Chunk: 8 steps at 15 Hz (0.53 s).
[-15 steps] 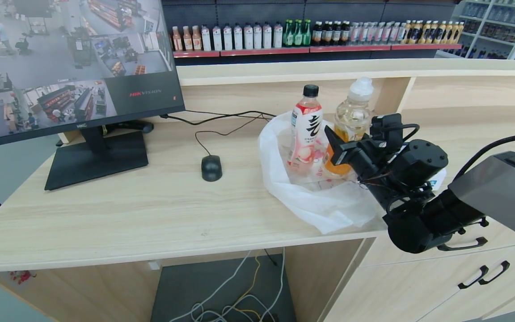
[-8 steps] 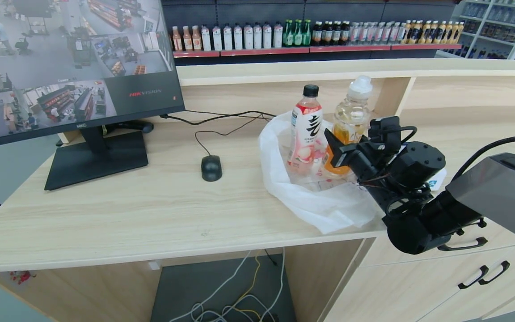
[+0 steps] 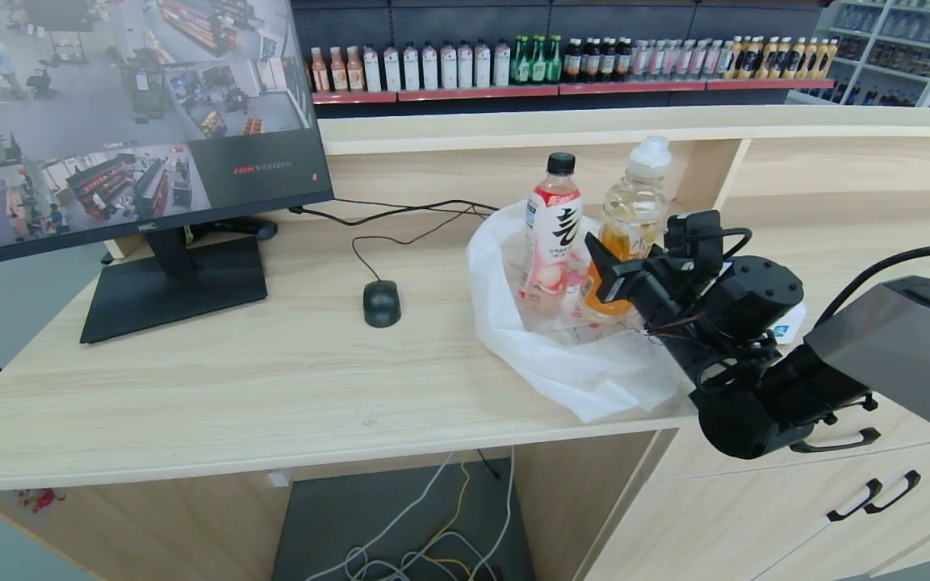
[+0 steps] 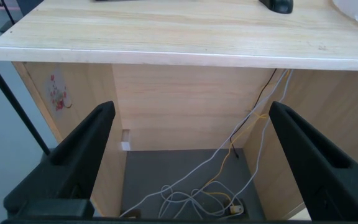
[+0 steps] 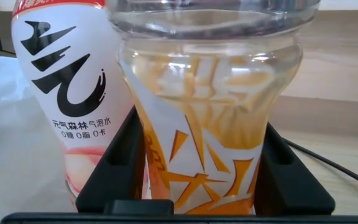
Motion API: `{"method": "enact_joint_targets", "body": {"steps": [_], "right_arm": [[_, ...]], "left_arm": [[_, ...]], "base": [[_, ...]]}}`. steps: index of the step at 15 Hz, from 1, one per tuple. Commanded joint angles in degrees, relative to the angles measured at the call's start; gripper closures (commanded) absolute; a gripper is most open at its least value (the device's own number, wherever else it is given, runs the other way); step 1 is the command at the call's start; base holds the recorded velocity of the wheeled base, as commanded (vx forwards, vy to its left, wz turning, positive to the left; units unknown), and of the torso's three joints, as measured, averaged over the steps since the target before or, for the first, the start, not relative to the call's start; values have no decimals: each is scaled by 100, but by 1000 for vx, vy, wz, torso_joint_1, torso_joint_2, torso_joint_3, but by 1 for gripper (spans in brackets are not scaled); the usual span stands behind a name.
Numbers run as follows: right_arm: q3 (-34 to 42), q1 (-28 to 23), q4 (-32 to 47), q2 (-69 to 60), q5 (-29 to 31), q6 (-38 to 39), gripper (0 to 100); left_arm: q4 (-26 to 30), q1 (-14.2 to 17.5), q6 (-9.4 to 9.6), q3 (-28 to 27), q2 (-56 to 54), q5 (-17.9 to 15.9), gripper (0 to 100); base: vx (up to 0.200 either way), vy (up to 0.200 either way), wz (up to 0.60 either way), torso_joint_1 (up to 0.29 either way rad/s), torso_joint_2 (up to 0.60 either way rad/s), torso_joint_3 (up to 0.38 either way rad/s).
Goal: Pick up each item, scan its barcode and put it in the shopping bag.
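Note:
A white shopping bag lies open on the right part of the wooden counter. Two bottles stand upright in it: a pink-and-white drink bottle with a black cap, and beside it a clear bottle with an orange label. My right gripper is shut on the orange-label bottle, one finger on each side of its lower body. The pink bottle stands right next to it. My left gripper hangs open and holds nothing, below the counter's front edge.
A monitor stands at the back left, with a black mouse and its cable mid-counter. Drawers sit below at the right. Loose cables hang under the counter. A raised ledge runs behind the bag.
My right gripper and the orange-label bottle have shifted very slightly, both to the left, the gripper a little down and the bottle a little up. The pink bottle and bag have stayed put.

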<state>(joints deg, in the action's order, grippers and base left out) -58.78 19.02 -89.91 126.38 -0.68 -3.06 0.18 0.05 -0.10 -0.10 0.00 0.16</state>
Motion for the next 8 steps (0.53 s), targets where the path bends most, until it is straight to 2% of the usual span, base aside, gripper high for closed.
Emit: {"method": "enact_joint_targets", "body": {"steps": [1, 2, 3, 8], "right_arm": [[-19, 32, -9, 9, -2, -2, 100], [-19, 32, -9, 9, 7, -2, 100], [-2, 23, -9, 1, 7, -2, 0], [51, 23, -9, -149, 7, -10, 0]], "left_arm": [[-1, 4, 1, 1, 0, 2, 0], [-1, 4, 1, 1, 0, 2, 0], [-1, 4, 1, 1, 0, 2, 0], [-9, 4, -8, 1, 0, 2, 0]], "base": [[0, 0, 0, 0, 0, 0], [0, 0, 0, 0, 0, 0], [0, 0, 0, 0, 0, 0], [0, 0, 0, 0, 0, 0]]}}
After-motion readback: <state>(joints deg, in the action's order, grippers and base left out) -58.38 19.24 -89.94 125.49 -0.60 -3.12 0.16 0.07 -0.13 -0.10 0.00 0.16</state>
